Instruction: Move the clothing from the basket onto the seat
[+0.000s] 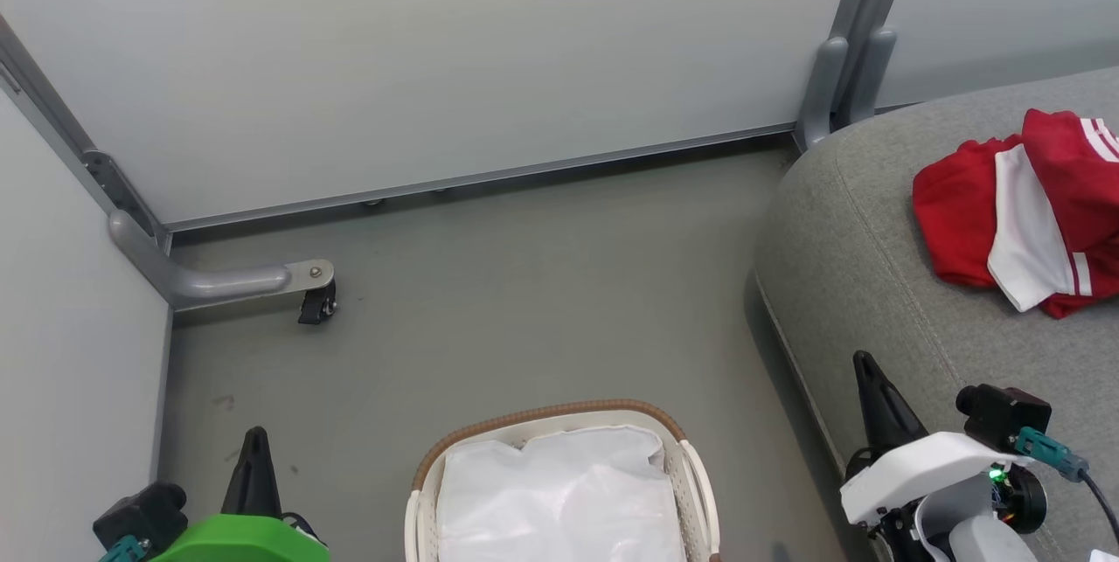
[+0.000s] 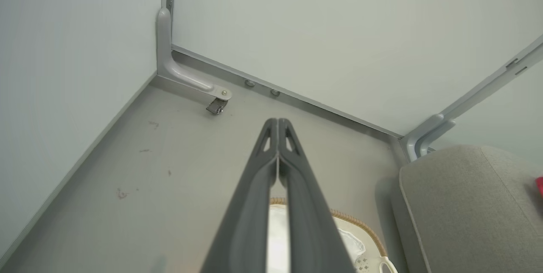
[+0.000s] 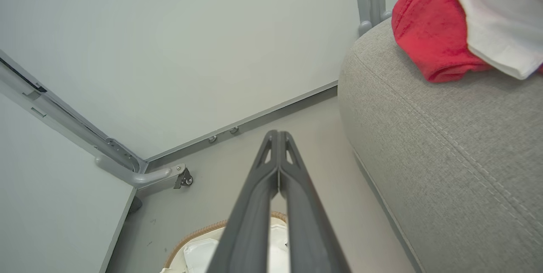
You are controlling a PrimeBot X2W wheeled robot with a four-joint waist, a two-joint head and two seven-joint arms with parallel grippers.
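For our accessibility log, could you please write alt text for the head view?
Red and white clothing lies crumpled on the grey seat at right; the white basket on the floor at bottom centre shows its white liner. The left gripper and right gripper sit shut in the lower corners, holding nothing.

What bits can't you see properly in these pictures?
The basket: head view, near end cut off by the bottom edge; its white liner hides the inside.
The clothing: head view, right part cut off by the edge.
Left wrist view: the left hand covers the basket's middle.
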